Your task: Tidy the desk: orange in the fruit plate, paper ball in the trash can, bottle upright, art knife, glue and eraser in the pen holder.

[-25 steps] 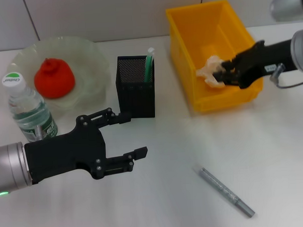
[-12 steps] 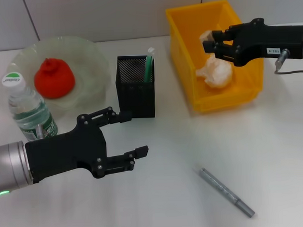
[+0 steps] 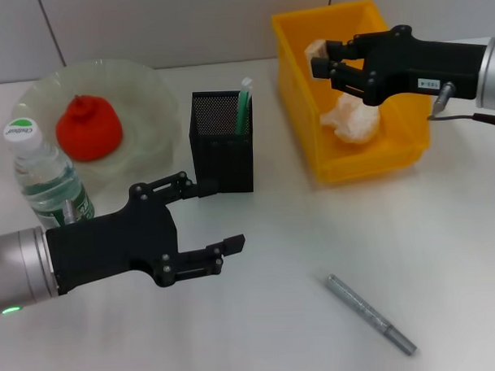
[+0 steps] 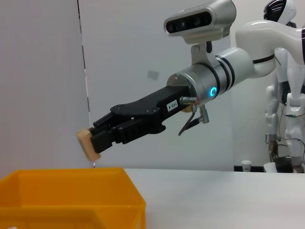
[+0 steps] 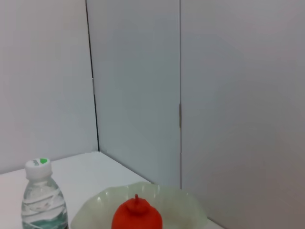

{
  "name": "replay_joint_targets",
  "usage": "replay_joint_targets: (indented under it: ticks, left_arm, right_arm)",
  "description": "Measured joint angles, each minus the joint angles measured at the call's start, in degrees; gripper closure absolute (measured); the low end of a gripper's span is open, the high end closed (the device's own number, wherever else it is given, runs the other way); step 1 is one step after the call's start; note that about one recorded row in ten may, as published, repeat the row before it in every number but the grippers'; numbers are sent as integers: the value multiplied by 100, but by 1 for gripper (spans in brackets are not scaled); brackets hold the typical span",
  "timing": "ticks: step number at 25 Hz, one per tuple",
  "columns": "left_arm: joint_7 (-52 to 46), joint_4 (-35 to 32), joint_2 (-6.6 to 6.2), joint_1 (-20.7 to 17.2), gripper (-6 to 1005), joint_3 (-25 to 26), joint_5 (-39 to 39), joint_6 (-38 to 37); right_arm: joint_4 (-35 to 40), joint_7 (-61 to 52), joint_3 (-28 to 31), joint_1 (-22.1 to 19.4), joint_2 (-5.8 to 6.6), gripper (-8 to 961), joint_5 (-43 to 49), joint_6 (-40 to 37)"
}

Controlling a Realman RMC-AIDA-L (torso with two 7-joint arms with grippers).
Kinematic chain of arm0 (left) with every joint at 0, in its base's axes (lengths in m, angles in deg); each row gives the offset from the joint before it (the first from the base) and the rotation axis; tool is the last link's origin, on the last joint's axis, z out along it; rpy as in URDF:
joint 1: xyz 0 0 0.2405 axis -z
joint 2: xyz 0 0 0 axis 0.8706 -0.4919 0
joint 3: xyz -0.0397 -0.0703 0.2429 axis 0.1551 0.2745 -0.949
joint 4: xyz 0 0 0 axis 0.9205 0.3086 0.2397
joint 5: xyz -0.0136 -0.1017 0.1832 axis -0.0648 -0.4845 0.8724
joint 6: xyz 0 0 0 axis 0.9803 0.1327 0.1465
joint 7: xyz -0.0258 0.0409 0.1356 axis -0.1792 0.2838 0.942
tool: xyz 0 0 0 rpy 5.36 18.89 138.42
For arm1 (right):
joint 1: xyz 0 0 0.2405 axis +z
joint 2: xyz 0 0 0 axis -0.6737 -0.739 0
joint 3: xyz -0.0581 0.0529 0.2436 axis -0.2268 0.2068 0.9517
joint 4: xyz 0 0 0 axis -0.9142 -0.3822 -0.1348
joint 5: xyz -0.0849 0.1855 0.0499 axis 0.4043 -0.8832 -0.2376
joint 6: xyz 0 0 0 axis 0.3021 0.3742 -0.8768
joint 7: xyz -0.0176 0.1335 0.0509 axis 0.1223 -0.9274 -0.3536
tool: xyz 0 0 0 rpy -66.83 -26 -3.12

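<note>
The orange (image 3: 88, 126) lies in the glass fruit plate (image 3: 146, 83). The bottle (image 3: 48, 180) stands upright beside it. The black mesh pen holder (image 3: 222, 150) holds a green glue stick (image 3: 244, 104). The paper ball (image 3: 355, 121) lies in the yellow bin (image 3: 297, 102). My right gripper (image 3: 323, 61) hovers over the bin, and its fingertips hold a small beige piece that I cannot identify. It also shows in the left wrist view (image 4: 95, 140). The silver art knife (image 3: 370, 314) lies on the table at the front right. My left gripper (image 3: 222, 216) is open and empty in front of the pen holder. No eraser shows.
The white table runs to a wall behind the plate and bin. The right wrist view shows the orange (image 5: 137, 217), the plate (image 5: 186, 205) and the bottle (image 5: 42, 200). The left wrist view shows the bin's rim (image 4: 71, 200).
My right gripper picked the small beige piece out of the bin, then rose and moved left and back. My left arm hardly moved.
</note>
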Motion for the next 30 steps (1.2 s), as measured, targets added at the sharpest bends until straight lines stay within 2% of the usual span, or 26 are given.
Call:
replay_joint_targets:
  ticks: [8, 19, 30]
  left_arm:
    - [8, 26, 0, 14, 214, 1, 1, 25]
    - [136, 153, 1, 59, 214, 1, -11, 33]
    - [216, 230, 4, 100, 214, 1, -17, 32]
  right_arm:
    - [-689, 682, 67, 326, 9, 640, -432, -2]
    - [-1809, 1085, 333, 1052, 52, 629, -456, 84]
    - [-2549, 1228, 384, 1514, 54, 619, -409, 402]
